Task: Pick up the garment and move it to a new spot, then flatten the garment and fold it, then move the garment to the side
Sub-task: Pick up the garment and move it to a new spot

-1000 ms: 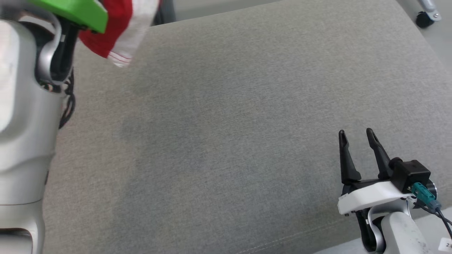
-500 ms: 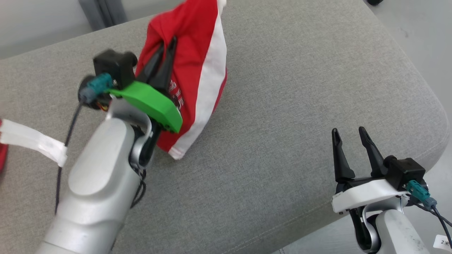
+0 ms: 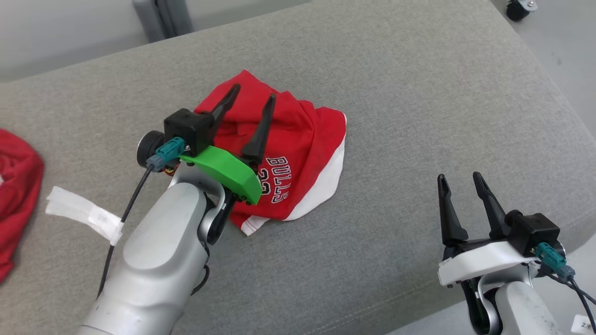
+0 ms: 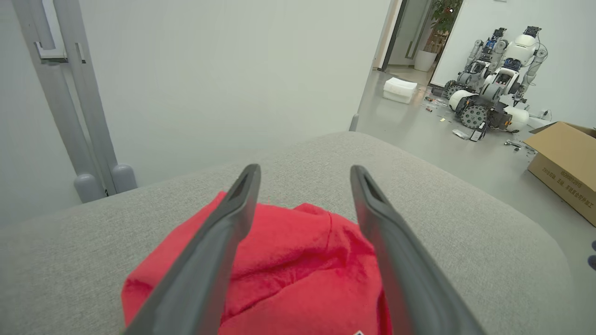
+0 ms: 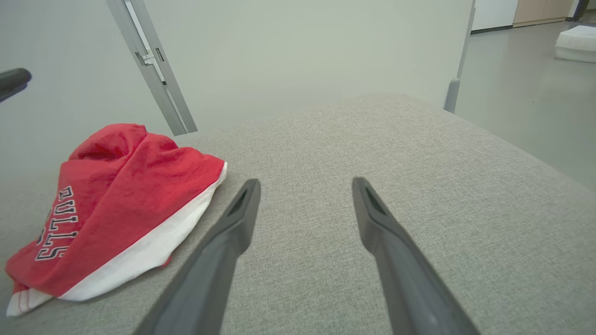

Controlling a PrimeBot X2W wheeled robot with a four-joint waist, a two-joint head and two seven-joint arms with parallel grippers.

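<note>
Hovering left gripper (image 3: 254, 91) over garment (image 3: 305, 139), fingers (image 3: 259, 132) apart

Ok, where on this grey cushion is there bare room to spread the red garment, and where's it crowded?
Free: the wide cushion stretch between the garment and the right gripper, out to the right edge, and the band behind the garment. Crowded: the left side, with the open left gripper over the garment, another red cloth and a white strip.

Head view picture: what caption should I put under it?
Left tool, open, over a crumpled red garment on the grey cushion.
</note>
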